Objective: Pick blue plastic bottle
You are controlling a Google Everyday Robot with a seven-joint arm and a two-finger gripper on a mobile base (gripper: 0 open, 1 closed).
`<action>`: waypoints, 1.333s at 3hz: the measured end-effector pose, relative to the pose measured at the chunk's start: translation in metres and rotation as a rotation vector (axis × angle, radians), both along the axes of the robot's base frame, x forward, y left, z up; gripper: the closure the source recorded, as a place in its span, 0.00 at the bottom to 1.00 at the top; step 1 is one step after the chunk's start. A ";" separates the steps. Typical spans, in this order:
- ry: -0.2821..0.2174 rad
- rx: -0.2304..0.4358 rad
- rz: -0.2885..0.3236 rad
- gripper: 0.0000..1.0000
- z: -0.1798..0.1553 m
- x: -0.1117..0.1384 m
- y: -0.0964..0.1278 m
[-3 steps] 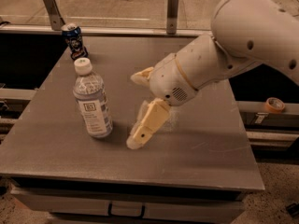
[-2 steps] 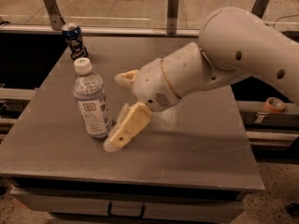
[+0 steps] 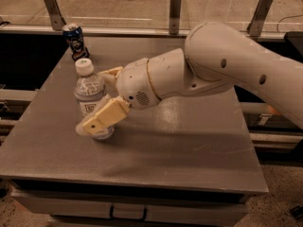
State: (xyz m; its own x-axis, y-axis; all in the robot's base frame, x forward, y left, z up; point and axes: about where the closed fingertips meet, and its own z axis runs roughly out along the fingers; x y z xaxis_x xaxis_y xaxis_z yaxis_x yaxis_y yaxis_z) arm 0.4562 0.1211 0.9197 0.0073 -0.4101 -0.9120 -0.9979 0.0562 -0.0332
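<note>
The pincer [image 3: 93,100] is low over the left part of the table [image 3: 180,145], reaching in from the right on the end of a thick white arm [image 3: 227,70]. It stands wide, its two cream fingers well spread. The blue plastic bottle [image 3: 89,86] is between them. The near finger [image 3: 104,117] lies across the front of the bottle's lower body, covering part of the label. The far finger [image 3: 112,72] shows just behind and to the right of the bottle's shoulder. Whether either finger actually presses on the plastic cannot be told. The spread reads as wider than the bottle, so the pincer straddles it rather than clamps it.

There is one bottle. It stands upright on the table inside the pincer's span, and its white cap [image 3: 84,66] rises clear above the far finger.

There is one dark soda can [image 3: 75,40], also upright. It is beyond the pincer and a little to its left, near the table's back edge and apart from the bottle.

Nothing lies between the fingers except the bottle, and the can stands outside the pincer's reach line.

Past the table's back edge, behind the pincer, three metal posts rise from a rail: one at the left [image 3: 52,6], one in the middle [image 3: 175,11] and one at the right [image 3: 262,13].
</note>
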 end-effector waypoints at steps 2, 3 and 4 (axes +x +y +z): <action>0.003 0.081 -0.067 0.64 0.018 0.029 0.006; -0.063 0.133 -0.091 0.87 0.059 0.053 -0.013; -0.154 0.182 -0.148 1.00 0.124 0.086 -0.053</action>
